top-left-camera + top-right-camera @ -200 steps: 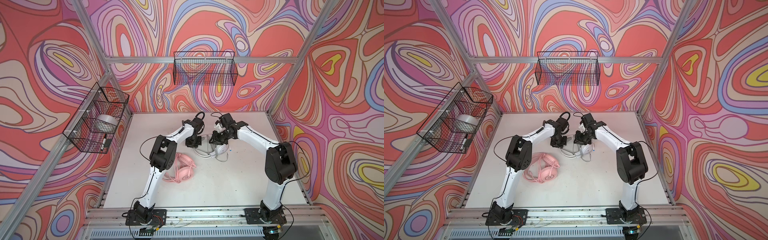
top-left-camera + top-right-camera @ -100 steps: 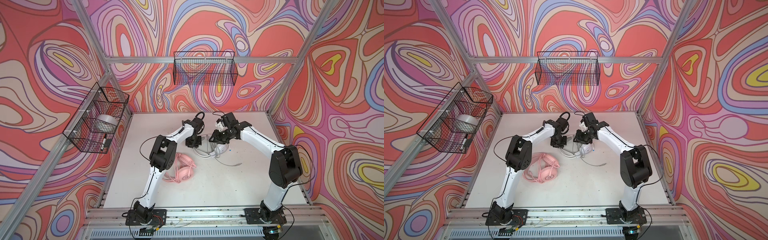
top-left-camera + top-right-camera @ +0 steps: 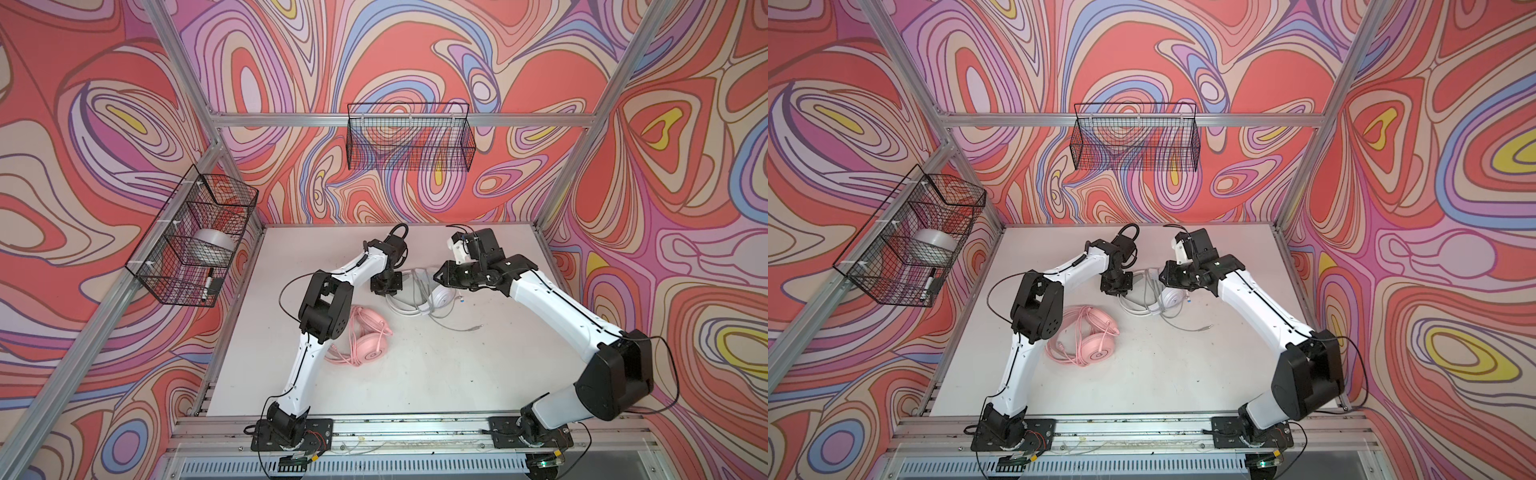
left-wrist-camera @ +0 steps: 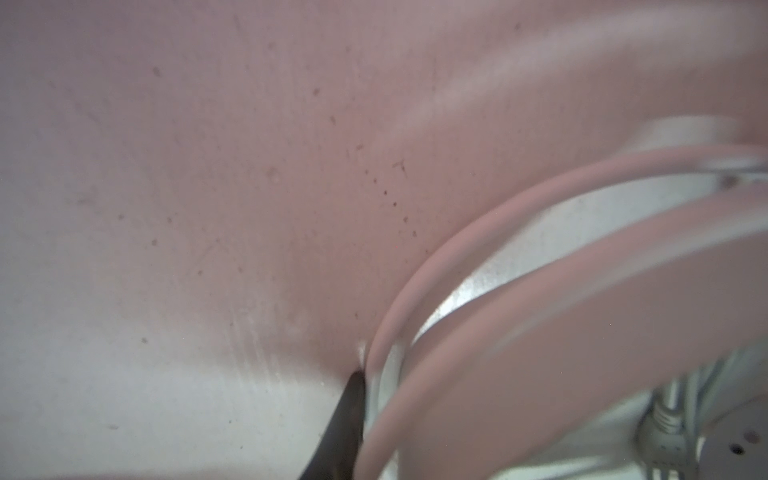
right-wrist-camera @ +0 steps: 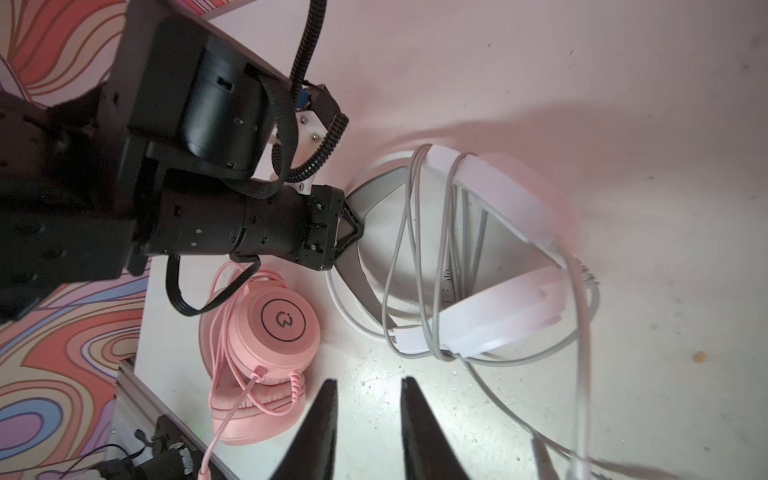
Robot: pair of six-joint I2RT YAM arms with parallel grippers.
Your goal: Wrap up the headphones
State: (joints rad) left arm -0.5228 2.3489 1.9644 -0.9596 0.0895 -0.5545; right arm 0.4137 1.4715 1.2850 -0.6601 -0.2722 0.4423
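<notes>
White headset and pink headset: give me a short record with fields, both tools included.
white headset: lying at the far middle of the table
grey cord: several turns round the headband, loose end trailing on the table
pink headset: on the table, nearer the front, pink cord looped over it
left tool: tip at the white headset's grey inner band; grip unclear
right tool: open, nothing between its fingers

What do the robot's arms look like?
The left arm and right arm match: smooth white tubes joined by chunky black joints, each on a black base plate bolted to a silver rail. Thin black cables loop alongside, and a ribbed black hose curls at the left wrist. The jaws are black, thin and pointed.
</notes>
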